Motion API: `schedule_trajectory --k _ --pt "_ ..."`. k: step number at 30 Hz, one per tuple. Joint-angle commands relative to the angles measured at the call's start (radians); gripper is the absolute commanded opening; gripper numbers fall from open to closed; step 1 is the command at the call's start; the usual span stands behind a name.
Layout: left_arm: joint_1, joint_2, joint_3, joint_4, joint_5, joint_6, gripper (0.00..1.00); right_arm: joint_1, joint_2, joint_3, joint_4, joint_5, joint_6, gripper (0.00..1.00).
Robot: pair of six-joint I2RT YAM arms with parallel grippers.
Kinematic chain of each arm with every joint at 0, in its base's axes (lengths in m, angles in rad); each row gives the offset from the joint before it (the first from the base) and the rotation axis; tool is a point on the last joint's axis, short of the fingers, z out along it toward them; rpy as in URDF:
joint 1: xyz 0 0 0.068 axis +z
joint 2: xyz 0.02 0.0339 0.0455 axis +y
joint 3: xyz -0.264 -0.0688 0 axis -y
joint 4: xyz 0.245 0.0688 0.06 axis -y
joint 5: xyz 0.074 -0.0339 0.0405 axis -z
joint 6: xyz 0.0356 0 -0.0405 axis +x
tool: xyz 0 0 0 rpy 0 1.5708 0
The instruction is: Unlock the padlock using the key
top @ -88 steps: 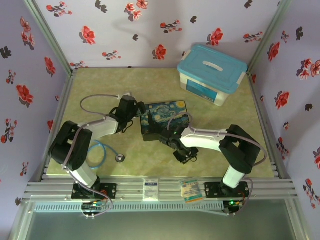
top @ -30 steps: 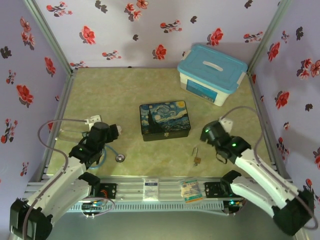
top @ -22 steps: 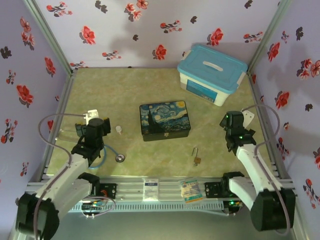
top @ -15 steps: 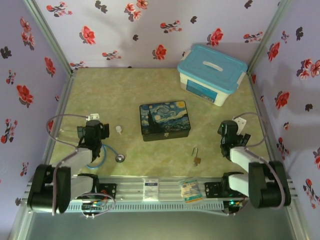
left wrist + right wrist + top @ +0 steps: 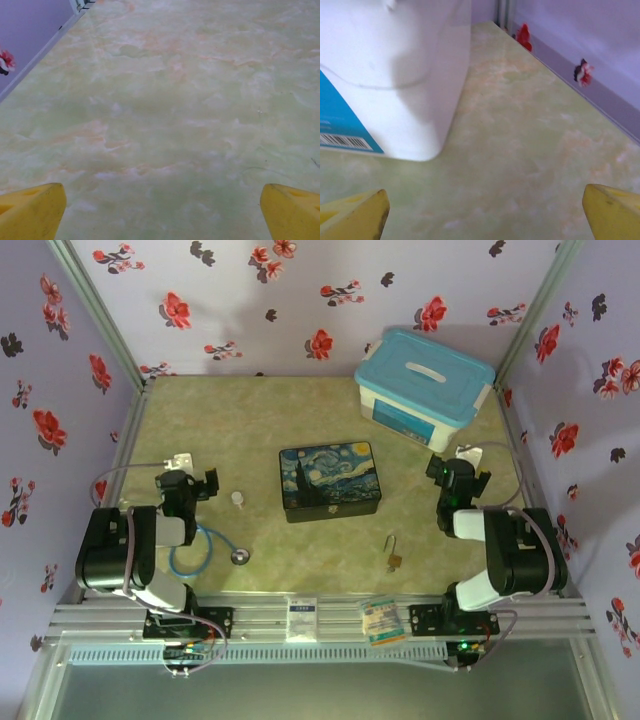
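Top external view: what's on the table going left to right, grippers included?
left gripper → small white object → painted box → padlock → right gripper

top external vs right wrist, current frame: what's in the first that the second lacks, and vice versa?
Top external: the padlock lying on the table in front of the painted box, plus the grey disc on its blue tube. Right wrist: the barcode label on the white bin, and the right claw open, yellow tips wide apart. Both: the white bin, the table, the flowered wall.
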Motion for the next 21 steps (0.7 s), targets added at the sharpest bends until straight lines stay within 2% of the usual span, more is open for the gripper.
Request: schedule_trajectory --k 1,3,4,5,6,7,8,11,13,15,21 --pt "0.003 0.009 0.049 0.046 0.024 0.004 1.0 -0.008 0.017 0.04 -0.033 -0.051 -0.028 0.99" --pt "0.003 0.006 0.049 0.043 0.024 0.004 1.0 -0.008 0.017 0.033 -0.024 -0.054 -0.031 0.99" --pt "0.003 0.004 0.052 0.036 0.024 0.004 1.0 -0.012 0.022 0.023 -0.01 -0.105 -0.036 0.99" --pt "0.003 0.007 0.049 0.042 0.024 0.004 1.0 -0.022 0.044 -0.009 0.054 -0.165 -0.046 0.99" --pt "0.003 0.006 0.051 0.037 0.025 0.004 1.0 -0.029 0.088 -0.041 0.2 -0.171 -0.05 0.99" --pt "0.003 0.006 0.051 0.041 0.023 0.004 1.0 -0.029 0.084 -0.04 0.196 -0.154 -0.045 0.99" --pt "0.003 0.005 0.051 0.037 0.024 0.004 1.0 -0.031 0.047 -0.014 0.08 -0.155 -0.035 0.99" --pt "0.002 0.006 0.05 0.041 0.023 0.004 1.0 -0.031 0.074 -0.039 0.175 -0.148 -0.044 0.99" --pt "0.002 0.006 0.051 0.04 0.024 0.004 1.0 -0.031 0.051 -0.022 0.096 -0.161 -0.043 0.99" --pt "0.002 0.006 0.05 0.04 0.023 0.004 1.0 -0.031 0.068 -0.033 0.151 -0.164 -0.048 0.99" --pt "-0.012 0.007 0.052 0.038 0.024 0.037 1.0 -0.038 0.064 -0.015 0.102 -0.203 -0.048 0.99"
